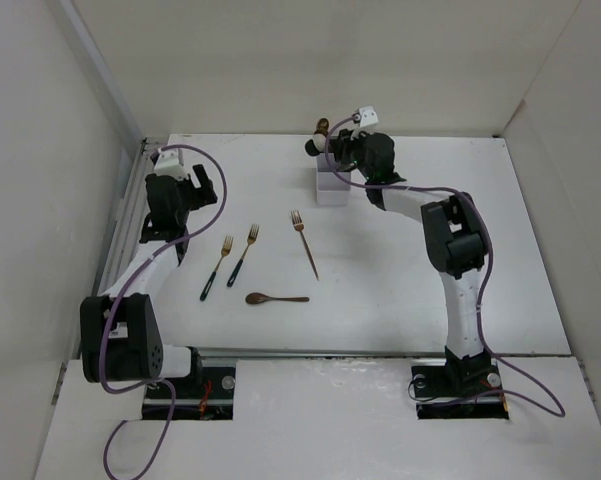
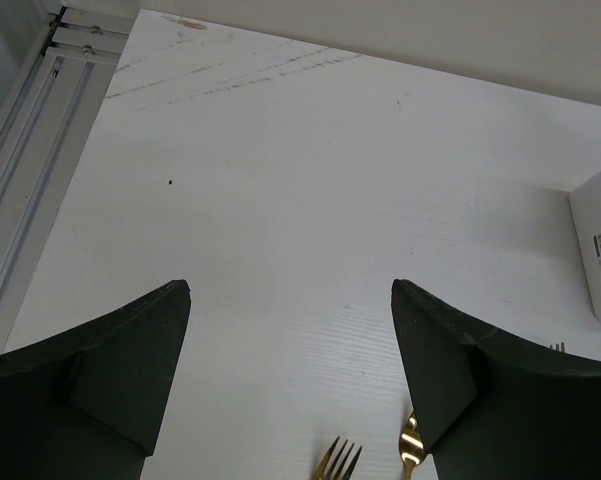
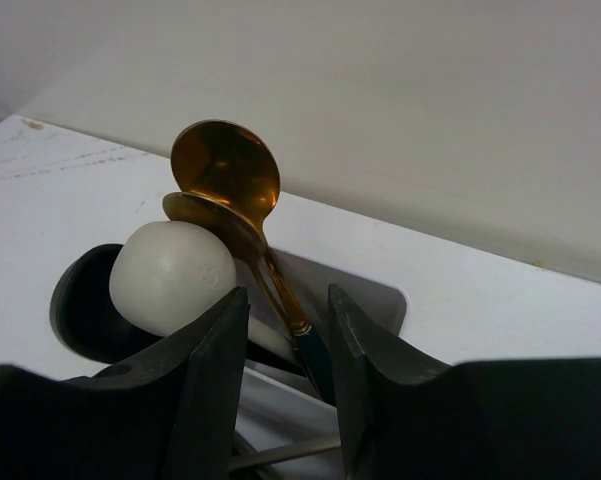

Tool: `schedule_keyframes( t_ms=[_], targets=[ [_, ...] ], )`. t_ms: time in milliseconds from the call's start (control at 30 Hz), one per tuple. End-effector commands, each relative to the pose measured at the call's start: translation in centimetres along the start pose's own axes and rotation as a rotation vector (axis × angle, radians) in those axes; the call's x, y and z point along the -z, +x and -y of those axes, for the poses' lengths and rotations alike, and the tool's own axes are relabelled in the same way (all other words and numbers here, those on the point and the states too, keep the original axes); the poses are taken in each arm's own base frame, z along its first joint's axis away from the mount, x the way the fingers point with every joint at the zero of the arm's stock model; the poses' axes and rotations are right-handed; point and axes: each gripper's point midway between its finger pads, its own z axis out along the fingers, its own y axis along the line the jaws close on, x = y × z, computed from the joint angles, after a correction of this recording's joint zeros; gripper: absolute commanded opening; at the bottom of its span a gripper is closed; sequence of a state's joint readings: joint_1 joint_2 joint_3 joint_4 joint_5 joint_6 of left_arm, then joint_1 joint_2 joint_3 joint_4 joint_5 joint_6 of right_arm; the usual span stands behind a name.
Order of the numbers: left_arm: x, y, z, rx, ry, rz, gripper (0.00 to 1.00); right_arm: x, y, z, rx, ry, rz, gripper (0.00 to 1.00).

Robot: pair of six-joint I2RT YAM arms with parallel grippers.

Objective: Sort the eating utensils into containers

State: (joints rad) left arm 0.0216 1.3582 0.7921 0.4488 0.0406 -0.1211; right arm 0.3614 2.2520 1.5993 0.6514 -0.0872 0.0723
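Inside parted right pincer [image 3: 288,300], gold spoon [image 3: 225,165] handle

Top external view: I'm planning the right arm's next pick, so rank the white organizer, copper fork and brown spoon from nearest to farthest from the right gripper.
1. white organizer: far side, right at the right gripper.
2. copper fork: mid-scene, closer to the front.
3. brown spoon: closest to the front, further left.

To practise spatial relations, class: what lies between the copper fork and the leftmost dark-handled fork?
In the top view, a second dark-handled gold fork lies between the copper fork and the leftmost fork, touching neither.
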Motion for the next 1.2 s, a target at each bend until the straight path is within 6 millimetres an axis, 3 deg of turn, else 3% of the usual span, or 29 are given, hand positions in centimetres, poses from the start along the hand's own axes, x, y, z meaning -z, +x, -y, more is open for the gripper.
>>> schedule_keyframes(
  t_ms=[0, 67, 100, 167, 200, 333, 367, 400, 433, 467, 500, 533, 567, 600, 633, 700, 733, 767, 833, 1000, 1167],
  targets=[
    [1.5, -3.1, 0.8, 0.009, 0.037, 0.106, 0.79, 1.2, -7.1, -1.9, 0.005, -0.022, 0.128, 0.43],
    [2.1, -4.0, 1.0, 0.009, 0.042, 0.13, 0.79, 1.7, -7.8, -2.7, 0.014, -0.035, 0.135, 0.46],
    [2.3, -3.7, 0.9, 0.009, 0.041, 0.127, 0.79, 2.3, -10.0, -2.9, 0.035, -0.036, 0.17, 0.47],
    [2.7, -3.8, 1.1, 0.008, 0.052, 0.133, 0.79, 3.1, -10.7, -5.0, 0.057, -0.067, 0.178, 0.51],
    [3.1, -4.0, 1.1, 0.008, 0.054, 0.143, 0.79, 3.9, -12.7, -5.1, 0.068, -0.068, 0.208, 0.53],
    [4.4, -3.9, 1.3, 0.007, 0.067, 0.158, 0.79, 5.8, -13.3, -7.6, 0.08, -0.143, 0.157, 0.58],
    [4.7, -4.3, 1.4, 0.007, 0.07, 0.171, 0.79, 6.2, -10.8, -7.7, 0.09, -0.158, 0.04, 0.59],
    [5.0, -3.7, 1.3, 0.016, 0.068, 0.159, 0.79, 7.0, -9.5, -9.8, 0.117, -0.225, -0.021, 0.59],
    [5.6, -3.6, 1.3, 0.016, 0.07, 0.168, 0.79, 7.8, -8.9, -10.8, 0.216, -0.272, -0.06, 0.61],
    [5.9, -3.6, 1.1, 0.017, 0.061, 0.175, 0.79, 9.3, -5.9, -12.1, 0.268, -0.341, -0.176, 0.61],
    [6.2, -3.5, 0.5, 0.043, 0.023, 0.176, 0.79, 11.3, -4.2, -16.0, 0.314, -0.509, -0.214, 0.62],
    [6.7, -3.2, 0.1, 0.054, 0.005, 0.185, 0.79, 13.8, -1.4, -17.3, 0.388, -0.611, -0.289, 0.62],
    [7.0, -3.2, -0.3, 0.056, -0.014, 0.192, 0.79, 15.1, -0.9, -19.0, 0.417, -0.689, -0.28, 0.63],
    [7.3, -3.0, -0.5, 0.057, -0.026, 0.196, 0.79, 17.8, 1.3, -21.8, 0.423, -0.801, -0.349, 0.63],
    [7.5, -2.8, -0.5, 0.067, -0.024, 0.199, 0.79, 19.3, 3.1, -22.7, 0.437, -0.841, -0.401, 0.63],
    [8.4, -2.5, -0.6, 0.067, -0.025, 0.196, 0.8, 21.6, 4.7, -24.3, 0.465, -0.892, -0.47, 0.63],
    [8.6, -1.9, -0.6, 0.075, -0.027, 0.184, 0.8, 23.0, 5.6, -26.2, 0.486, -0.939, -0.488, 0.63],
    [9.1, -2.4, -0.5, 0.085, -0.022, 0.199, 0.8, 24.0, 6.3, -27.0, 0.489, -0.965, -0.51, 0.63],
    [9.5, -1.2, -0.9, 0.085, -0.039, 0.173, 0.8, 25.8, 8.5, -28.9, 0.547, -1.006, -0.564, 0.63],
    [10.6, -1.0, -1.6, 0.097, -0.069, 0.177, 0.8, 27.9, 11.7, -31.4, 0.58, -1.068, -0.637, 0.62],
    [11.3, -0.2, -1.9, 0.097, -0.082, 0.163, 0.8, 27.4, 14.9, -31.5, 0.61, -1.039, -0.736, 0.61]
  ],
)
